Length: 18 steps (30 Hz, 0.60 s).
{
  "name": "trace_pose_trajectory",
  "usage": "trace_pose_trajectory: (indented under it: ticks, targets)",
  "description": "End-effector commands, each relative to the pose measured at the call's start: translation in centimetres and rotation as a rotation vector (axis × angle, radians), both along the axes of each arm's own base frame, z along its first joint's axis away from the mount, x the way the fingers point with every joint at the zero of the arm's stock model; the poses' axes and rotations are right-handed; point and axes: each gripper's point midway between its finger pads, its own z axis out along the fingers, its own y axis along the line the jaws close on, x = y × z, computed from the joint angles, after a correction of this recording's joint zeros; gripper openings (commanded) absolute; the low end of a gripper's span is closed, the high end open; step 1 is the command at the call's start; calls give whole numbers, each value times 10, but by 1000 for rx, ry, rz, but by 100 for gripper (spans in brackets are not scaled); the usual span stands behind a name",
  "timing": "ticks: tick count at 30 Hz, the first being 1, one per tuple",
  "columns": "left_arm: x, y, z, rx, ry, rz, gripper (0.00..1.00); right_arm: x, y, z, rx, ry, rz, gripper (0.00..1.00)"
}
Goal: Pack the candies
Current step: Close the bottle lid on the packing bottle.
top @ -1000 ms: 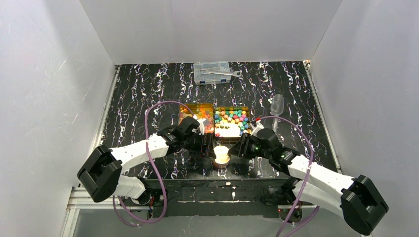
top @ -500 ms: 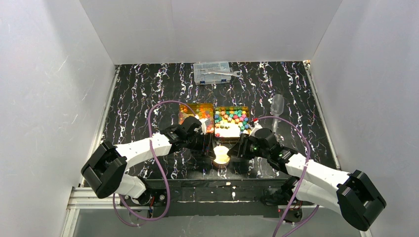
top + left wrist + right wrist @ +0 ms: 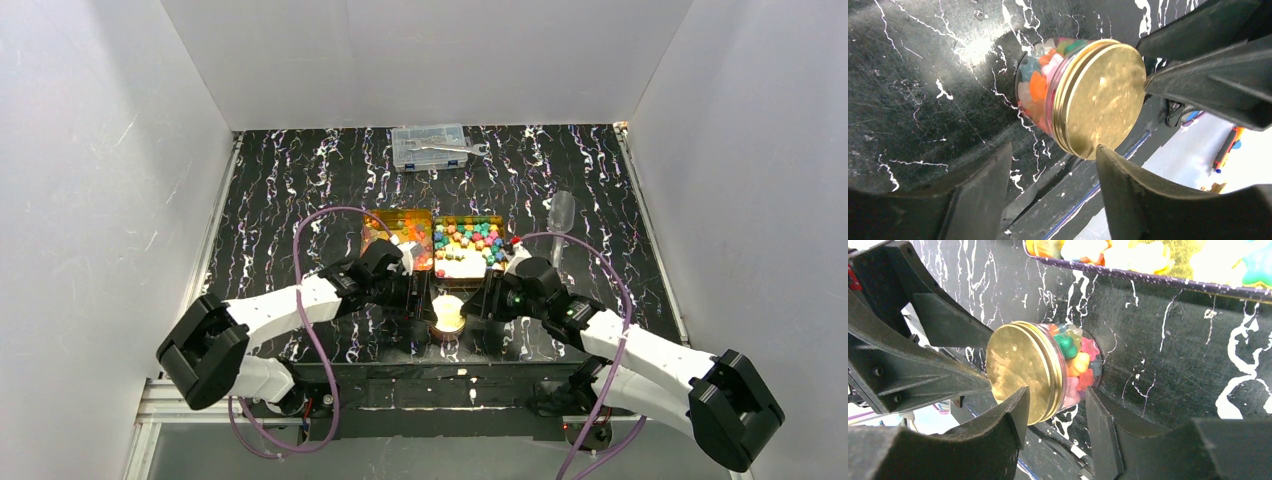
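Right wrist view shows the jar (image 3: pixel 1020 372) of candies (image 3: pixel 1073 360) upright on the table (image 3: pixel 1173 340), gold lid up, standing just beyond the fingertips of the right gripper (image 3: pixel 1057 391). Opposite, the left gripper (image 3: pixel 1053 149) has its fingers spread, with the jar just beyond their tips.

Top cam high at near edge, looks down on whole table (image 3: pixel 300 170). Wrist cams close, low, facing each other; all share the jar (image 3: pixel 449 313) (image 3: pixel 1100 100) (image 3: pixel 1020 370).
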Motion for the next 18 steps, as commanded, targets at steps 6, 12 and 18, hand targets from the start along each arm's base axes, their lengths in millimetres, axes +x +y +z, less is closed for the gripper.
trace_pose_trajectory:
  ticks: [6, 12, 18]
  targets:
    - [-12, 12, 16, -56, -123, -56, 77, 11, 1, 38, -28, -138, 51, 59]
    - [-28, 13, 14, -21, -238, -109, 98, 11, -6, 43, -81, -171, 69, 63]
    - [-33, 19, 10, 60, -415, -100, 98, 10, -10, 50, -103, -192, 82, 67]
